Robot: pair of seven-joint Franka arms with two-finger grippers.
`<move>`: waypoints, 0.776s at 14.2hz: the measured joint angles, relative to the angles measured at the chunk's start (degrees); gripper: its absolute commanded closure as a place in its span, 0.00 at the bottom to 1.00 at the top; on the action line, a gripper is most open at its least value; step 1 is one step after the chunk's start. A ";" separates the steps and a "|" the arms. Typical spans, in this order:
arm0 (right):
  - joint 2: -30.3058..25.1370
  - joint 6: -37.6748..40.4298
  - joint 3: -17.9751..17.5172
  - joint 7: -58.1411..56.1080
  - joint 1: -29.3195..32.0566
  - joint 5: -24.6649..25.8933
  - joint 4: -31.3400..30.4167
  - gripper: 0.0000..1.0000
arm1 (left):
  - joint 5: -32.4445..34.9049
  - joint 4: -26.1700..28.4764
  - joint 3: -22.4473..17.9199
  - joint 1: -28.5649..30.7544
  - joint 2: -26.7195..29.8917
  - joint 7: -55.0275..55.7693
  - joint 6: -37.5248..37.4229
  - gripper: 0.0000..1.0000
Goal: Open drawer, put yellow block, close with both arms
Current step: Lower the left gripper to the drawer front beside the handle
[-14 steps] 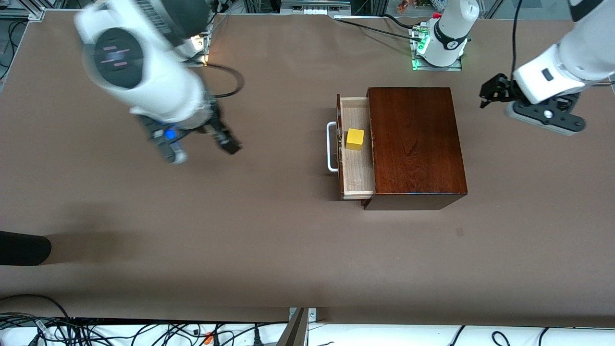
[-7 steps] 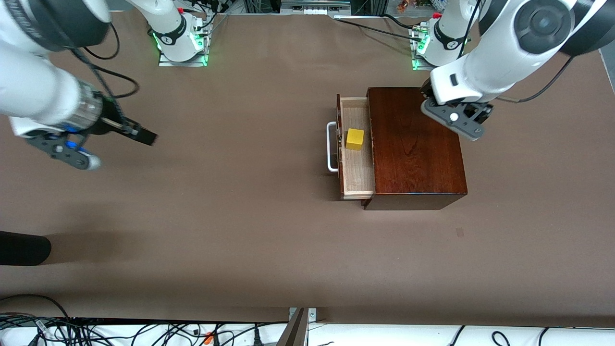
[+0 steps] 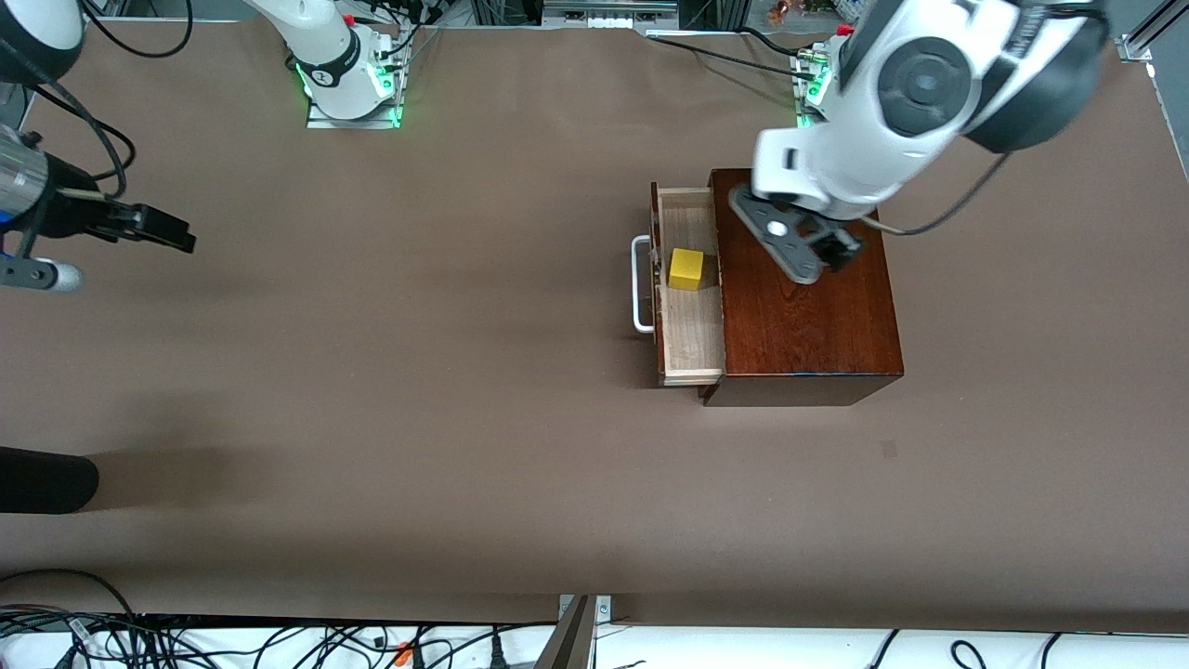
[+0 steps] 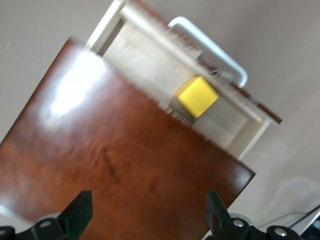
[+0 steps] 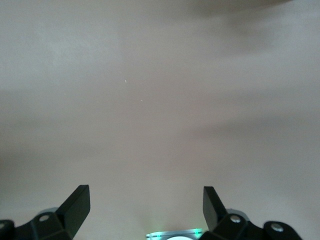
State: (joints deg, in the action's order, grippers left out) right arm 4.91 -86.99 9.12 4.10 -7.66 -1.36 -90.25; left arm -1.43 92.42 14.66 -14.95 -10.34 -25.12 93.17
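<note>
- Left black two-finger gripper (image 3: 827,253), fingers (image 4: 79,212) spread apart and empty, hangs over the glossy reddish-brown wooden box (image 3: 803,279).
- Right black two-finger gripper (image 3: 163,228), fingers (image 5: 77,202) spread apart, hangs over bare matte brown table (image 3: 418,390) at the right arm's end.
- Small bright yellow cube (image 3: 686,268) lies in the open pale-wood drawer (image 3: 692,325), beside its white U-shaped bar handle (image 3: 639,283).

Small bright yellow cube (image 4: 198,97) sits in pulled-out pale-wood drawer (image 4: 150,60) with white bar handle (image 4: 212,50). Left gripper (image 4: 147,212) hangs over shiny reddish-brown wooden box (image 4: 115,170), jaws wide apart, holding nothing.
</note>
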 measured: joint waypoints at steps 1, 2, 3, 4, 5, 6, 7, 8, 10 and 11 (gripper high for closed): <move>-0.77 -0.78 0.12 -2.71 1.00 0.52 -1.27 0.00 | -0.01 -0.01 0.19 -1.72 -0.22 -0.37 0.76 0.00; -1.16 -1.41 0.14 -5.02 1.86 1.28 -1.89 0.00 | -0.27 -0.02 0.38 -3.43 -0.44 -1.03 1.34 0.00; -1.30 -1.74 0.14 -6.56 2.39 1.83 -2.12 0.00 | -1.57 -0.03 0.48 -5.05 -0.76 -2.26 1.90 0.00; -1.31 -1.94 0.03 -7.50 2.65 2.49 -2.14 0.00 | -3.22 -0.02 0.54 -6.25 -1.31 -4.54 3.24 0.00; -1.33 -2.11 -0.64 -7.94 3.00 3.58 -2.14 0.00 | -4.80 -0.02 0.54 -7.02 -2.16 -8.01 5.13 0.00; -1.39 -2.27 -1.88 -8.05 3.51 4.56 -2.14 0.00 | -5.99 -0.02 0.53 -7.50 -3.08 -11.47 6.72 0.00; -1.47 -2.37 -3.10 -8.05 3.92 5.07 -2.10 0.00 | -6.57 -0.03 0.51 -8.07 -4.07 -14.58 8.24 0.00; -1.55 -2.41 -3.76 -8.04 4.01 5.24 -2.05 0.00 | -6.65 -0.01 0.51 -9.13 -5.08 -17.00 9.96 0.00; -1.62 -2.44 -4.08 -8.01 4.08 5.24 -2.02 0.00 | -5.91 0.07 0.50 -12.25 -7.36 -19.78 13.91 0.00; -1.63 -2.45 -4.08 -8.01 4.14 5.23 -2.02 0.00 | -4.03 0.13 0.51 -13.86 -8.83 -20.46 15.93 0.00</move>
State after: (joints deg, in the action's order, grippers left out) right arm 3.28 -89.44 5.04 -3.92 -3.52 3.88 -92.27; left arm -5.46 92.55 15.17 -28.80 -19.17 -45.58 109.10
